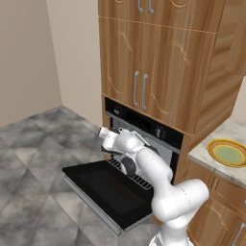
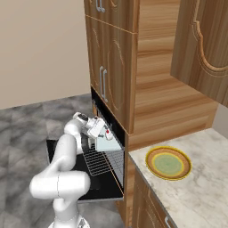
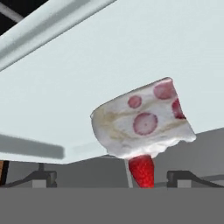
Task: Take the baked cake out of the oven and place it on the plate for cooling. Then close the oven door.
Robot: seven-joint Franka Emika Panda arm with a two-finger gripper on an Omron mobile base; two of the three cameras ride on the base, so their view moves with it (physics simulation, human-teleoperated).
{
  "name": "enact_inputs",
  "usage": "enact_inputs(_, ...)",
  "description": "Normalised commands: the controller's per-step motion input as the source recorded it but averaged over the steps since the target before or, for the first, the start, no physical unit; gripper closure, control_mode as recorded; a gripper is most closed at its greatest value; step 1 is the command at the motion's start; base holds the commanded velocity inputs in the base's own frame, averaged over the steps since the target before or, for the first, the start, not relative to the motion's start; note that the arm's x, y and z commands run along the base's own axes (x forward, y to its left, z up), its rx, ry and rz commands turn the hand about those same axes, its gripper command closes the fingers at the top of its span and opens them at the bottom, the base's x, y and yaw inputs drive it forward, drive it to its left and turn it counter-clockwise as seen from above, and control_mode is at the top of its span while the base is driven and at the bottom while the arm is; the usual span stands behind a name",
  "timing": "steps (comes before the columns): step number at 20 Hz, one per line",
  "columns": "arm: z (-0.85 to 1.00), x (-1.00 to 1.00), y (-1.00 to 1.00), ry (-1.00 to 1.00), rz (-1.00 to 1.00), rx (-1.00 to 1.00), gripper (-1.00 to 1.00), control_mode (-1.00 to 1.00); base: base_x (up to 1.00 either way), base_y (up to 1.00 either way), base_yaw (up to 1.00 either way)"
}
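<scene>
Gripper [image 2: 103,132] reaches into the open oven [image 1: 144,139], fingers spread wide, holding nothing. Cake [image 3: 142,120] sits on the pale tray [image 3: 65,87] right ahead, between the fingertips. Best to centre on it, advance level, then pinch gently. One cake, one tray, one plate [image 2: 153,171] on the counter [image 2: 200,187].

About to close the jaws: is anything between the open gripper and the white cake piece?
Nothing: in the hand view the white cake piece with its red strawberry sits right before the open gripper, on the pale tray.
</scene>
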Motion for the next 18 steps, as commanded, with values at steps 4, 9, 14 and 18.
enact_inputs(4, -0.12, 0.23, 0.00, 0.02, 0.00, 0.00, -1.00, -1.00, 0.00, 0.00, 0.00)
enact_inputs(9, -0.08, 0.26, 0.00, 0.03, 0.00, 0.00, -1.00, -1.00, 0.00, 0.00, 0.00)
enact_inputs(14, -0.08, 0.26, 0.00, 0.04, 0.00, 0.00, -1.00, -1.00, 0.00, 0.00, 0.00)
enact_inputs(18, -0.08, 0.24, 0.00, 0.06, 0.00, 0.01, -1.00, -1.00, 0.00, 0.00, 0.00)
